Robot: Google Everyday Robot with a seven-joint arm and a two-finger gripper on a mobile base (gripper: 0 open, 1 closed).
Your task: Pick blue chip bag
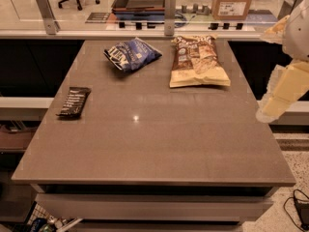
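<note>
The blue chip bag [131, 53] lies flat at the far left-centre of the grey table [154, 144]; it is dark blue and crinkled, with white lettering. My gripper [268, 110] hangs at the end of the cream-coloured arm [292, 81], at the right edge of the view. It is beside the table's right edge, well to the right of the bag and nearer to me, and touches nothing.
A larger tan-yellow chip bag [197, 61] lies to the right of the blue bag. A slim black wrapped bar [74, 101] lies near the table's left edge. A rail with metal posts [169, 6] runs behind the table, with a cardboard box [232, 0] beyond it.
</note>
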